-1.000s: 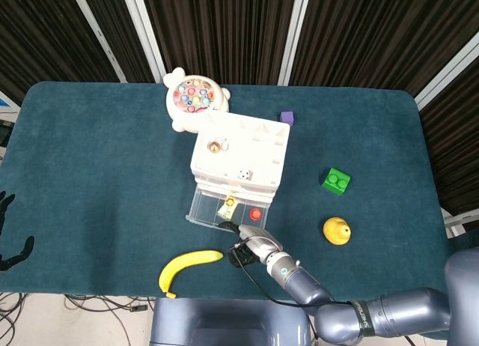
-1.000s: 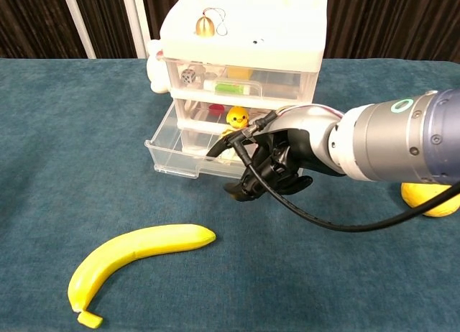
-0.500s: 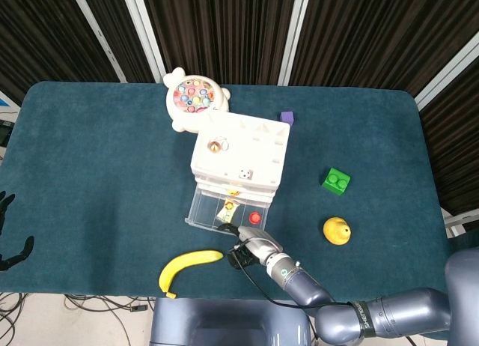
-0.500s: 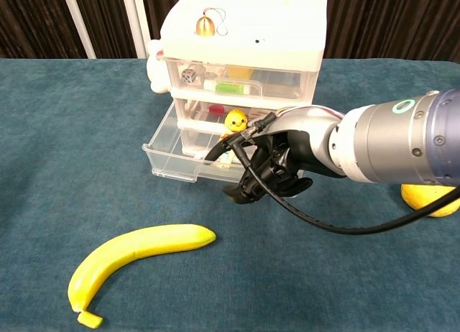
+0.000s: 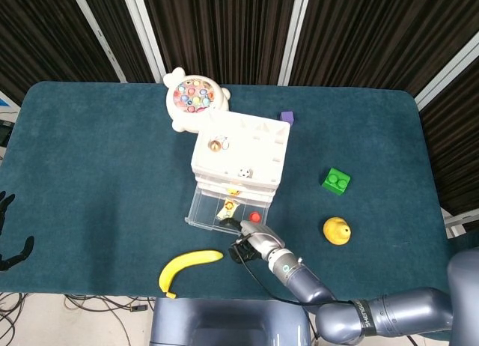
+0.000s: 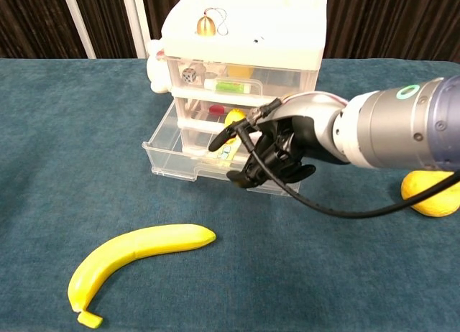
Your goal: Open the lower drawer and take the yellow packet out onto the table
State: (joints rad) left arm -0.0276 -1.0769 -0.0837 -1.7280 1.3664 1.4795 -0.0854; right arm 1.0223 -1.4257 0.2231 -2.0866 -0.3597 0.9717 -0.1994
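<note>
The teal table (image 5: 90, 174) is filling both views, and the white drawer cabinet (image 5: 241, 148) is sitting near its middle. From overhead its lid is showing, with a small bell on top; the chest view is giving the front instead, stacked clear drawers with a die and a green item behind the upper one. The lower drawer (image 6: 183, 159) is standing pulled out toward the robot, its clear front wall facing the camera.

The right hand (image 6: 277, 151) is hovering at the drawer's right front corner, dark fingers (image 6: 248, 175) curling down over the rim, thumb reaching toward the contents; whether anything is pinched, I cannot tell. The head view is showing only its back, just beside the drawer's front edge. The left hand (image 5: 6, 234) is showing only overhead, at the far left edge, fingers apart and holding nothing.

The banana (image 6: 136, 264) is lying in front of the drawer. The yellow packet (image 5: 226, 207) is lying inside the open drawer, beside a red piece; in the chest view the hand is mostly covering it.
</note>
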